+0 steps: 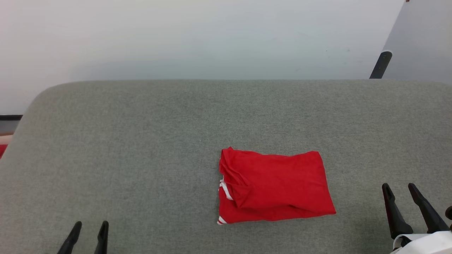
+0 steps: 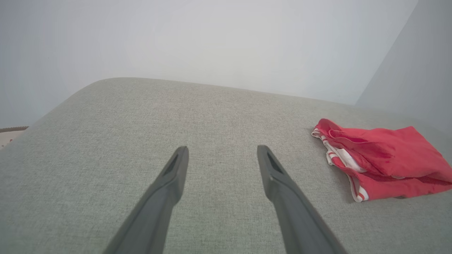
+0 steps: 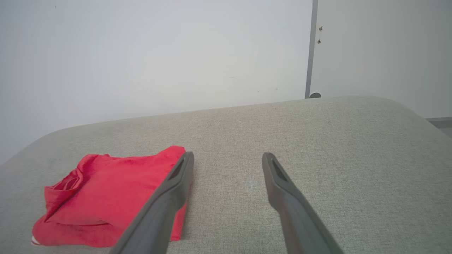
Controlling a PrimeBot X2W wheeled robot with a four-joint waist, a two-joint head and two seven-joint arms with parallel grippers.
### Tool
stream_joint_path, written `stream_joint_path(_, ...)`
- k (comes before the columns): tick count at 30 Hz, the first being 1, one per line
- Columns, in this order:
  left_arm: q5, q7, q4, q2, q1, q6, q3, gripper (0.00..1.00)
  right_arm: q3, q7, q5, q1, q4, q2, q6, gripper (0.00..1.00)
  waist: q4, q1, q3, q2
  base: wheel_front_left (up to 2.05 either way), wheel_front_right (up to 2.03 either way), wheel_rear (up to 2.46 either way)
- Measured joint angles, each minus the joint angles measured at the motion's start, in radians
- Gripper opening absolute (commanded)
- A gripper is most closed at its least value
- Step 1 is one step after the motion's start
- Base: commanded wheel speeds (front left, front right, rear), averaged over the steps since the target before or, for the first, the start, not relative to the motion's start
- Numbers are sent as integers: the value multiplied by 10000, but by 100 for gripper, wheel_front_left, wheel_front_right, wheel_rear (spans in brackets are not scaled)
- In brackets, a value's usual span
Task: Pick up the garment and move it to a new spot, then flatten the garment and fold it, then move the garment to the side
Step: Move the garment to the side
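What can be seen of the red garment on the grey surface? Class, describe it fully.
The garment is red, soft-looking cloth, folded into a rough, slightly wrinkled rectangle. White-and-red striped trim peeks from the layers at its edge on the robot's left. It lies flat on the grey fabric surface, right of centre in the head view. Nothing else touches it: the left end effector and right end effector are open and apart from it.

The garment (image 1: 275, 187) is soft, matt cloth; the surface (image 1: 141, 158) beneath it is coarse-woven, matt grey fabric.
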Motion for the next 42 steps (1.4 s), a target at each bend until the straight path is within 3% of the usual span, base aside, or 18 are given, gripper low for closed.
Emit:
stream_joint_path(5, 0, 0, -29, -38, -35, 0, -52, 100, 42, 265, 36, -92, -44, 123, 0, 100, 91, 0, 24, 0, 0, 0, 0)
stream_joint_path(10, -52, 0, -115, -207, -183, 2, -29, 100, 351, 1676, -121, -1081, -253, 255, 0, 100, 206, 0, 216, 0, 0, 0, 0)
stream_joint_path(17, -247, 0, -77, -278, -639, 0, -357, 100, 918, 6019, -537, -2798, 180, 284, 2, 100, 434, 0, 719, 0, 0, 0, 0)
stream_joint_path(20, -359, 0, -25, -270, -855, 2, -500, 100, 518, 8123, -855, -2891, 251, 439, 0, 100, 629, 0, 893, 0, 0, 0, 0)
stream_joint_path(24, -491, 0, 21, -261, -1092, 2, -566, 100, 44, 9944, -1321, -2996, -267, 788, 0, 100, 833, 0, 1202, 0, 0, 0, 0)
stream_joint_path(34, -980, 0, 102, -102, -2202, 2, -1208, 100, -445, 11403, -2558, -3531, -441, 1452, 0, 100, 1207, 0, 2322, 0, 0, 0, 0)
stream_joint_path(41, -1141, 0, 268, -46, -2914, 2, -1620, 100, -548, 11378, -2640, -3831, -230, 1526, 4, 100, 1457, 0, 2995, 0, 0, 0, 0)
stream_joint_path(42, -1141, 0, 274, -31, -2982, 2, -1643, 100, -537, 11292, -2614, -3844, -228, 1521, 4, 40, 1486, 0, 3056, 0, 0, 0, 0)
